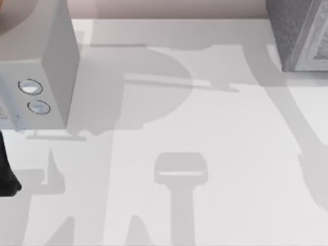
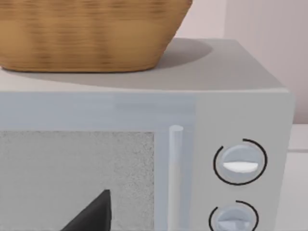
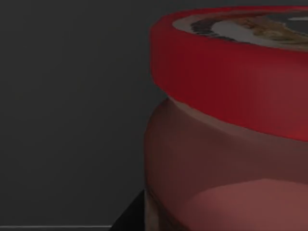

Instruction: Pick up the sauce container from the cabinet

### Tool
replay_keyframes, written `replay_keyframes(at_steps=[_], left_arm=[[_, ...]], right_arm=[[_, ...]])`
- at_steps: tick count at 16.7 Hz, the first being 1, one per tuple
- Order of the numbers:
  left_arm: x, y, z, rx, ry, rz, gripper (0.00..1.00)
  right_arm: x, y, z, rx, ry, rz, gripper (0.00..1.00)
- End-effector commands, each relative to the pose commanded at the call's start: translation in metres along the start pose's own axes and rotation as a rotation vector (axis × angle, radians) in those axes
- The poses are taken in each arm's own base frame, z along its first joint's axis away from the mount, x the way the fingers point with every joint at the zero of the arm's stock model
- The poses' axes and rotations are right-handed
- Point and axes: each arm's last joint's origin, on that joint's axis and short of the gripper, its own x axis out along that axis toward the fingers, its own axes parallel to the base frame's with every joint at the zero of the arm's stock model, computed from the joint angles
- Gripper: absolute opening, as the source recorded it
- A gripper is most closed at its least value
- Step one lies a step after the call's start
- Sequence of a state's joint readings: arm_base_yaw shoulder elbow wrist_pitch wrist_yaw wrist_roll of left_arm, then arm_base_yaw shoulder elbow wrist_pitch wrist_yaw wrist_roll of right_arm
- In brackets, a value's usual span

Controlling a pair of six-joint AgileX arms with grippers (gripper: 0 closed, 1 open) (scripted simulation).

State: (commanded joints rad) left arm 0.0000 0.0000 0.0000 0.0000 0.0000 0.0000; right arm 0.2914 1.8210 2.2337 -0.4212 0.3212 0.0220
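Note:
The sauce container (image 3: 226,144) looms very close in the right wrist view, a round jar with a red lid, a pale emblem on top and a reddish body. It stands against a dark wall (image 3: 72,110) inside the cabinet (image 1: 300,36), a grey textured box at the table's back right corner. A dark part of my right gripper (image 3: 129,216) shows right beside the jar's base. My left arm (image 1: 7,174) is at the table's left edge, and a dark tip of my left gripper (image 2: 91,214) points at the microwave's door.
A pale grey microwave (image 1: 46,66) with two round knobs (image 1: 31,87) stands at the back left. A woven basket (image 2: 86,33) sits on top of it. The arms' shadows fall across the white tabletop (image 1: 230,154).

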Motion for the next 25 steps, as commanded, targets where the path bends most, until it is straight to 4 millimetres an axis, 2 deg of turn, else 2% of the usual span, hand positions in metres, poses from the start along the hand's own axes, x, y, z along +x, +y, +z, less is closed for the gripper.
replay_keyframes(at_steps=[6,8,10,14,16,18,22,25], left_arm=[[0.000,0.000,0.000,0.000,0.000,0.000,1.00],[0.000,0.000,0.000,0.000,0.000,0.000,1.00],[0.000,0.000,0.000,0.000,0.000,0.000,1.00],[0.000,0.000,0.000,0.000,0.000,0.000,1.00],[0.000,0.000,0.000,0.000,0.000,0.000,1.00],[0.000,0.000,0.000,0.000,0.000,0.000,1.00],[0.000,0.000,0.000,0.000,0.000,0.000,1.00],[0.000,0.000,0.000,0.000,0.000,0.000,1.00]], right_arm=[[-0.002,0.001,0.001,0.002,0.000,0.003,0.00],[-0.018,0.006,0.007,0.002,0.006,0.002,0.00],[-0.053,0.012,0.023,0.003,0.005,0.000,0.00],[-0.145,0.006,0.054,0.009,-0.010,0.001,0.00],[-0.173,0.002,0.058,0.004,-0.003,0.002,0.00],[-0.181,0.001,0.060,0.002,0.000,0.002,0.00],[-0.181,0.000,0.061,0.007,-0.006,0.000,0.00],[-0.192,-0.011,0.061,0.020,-0.039,0.012,0.00]])
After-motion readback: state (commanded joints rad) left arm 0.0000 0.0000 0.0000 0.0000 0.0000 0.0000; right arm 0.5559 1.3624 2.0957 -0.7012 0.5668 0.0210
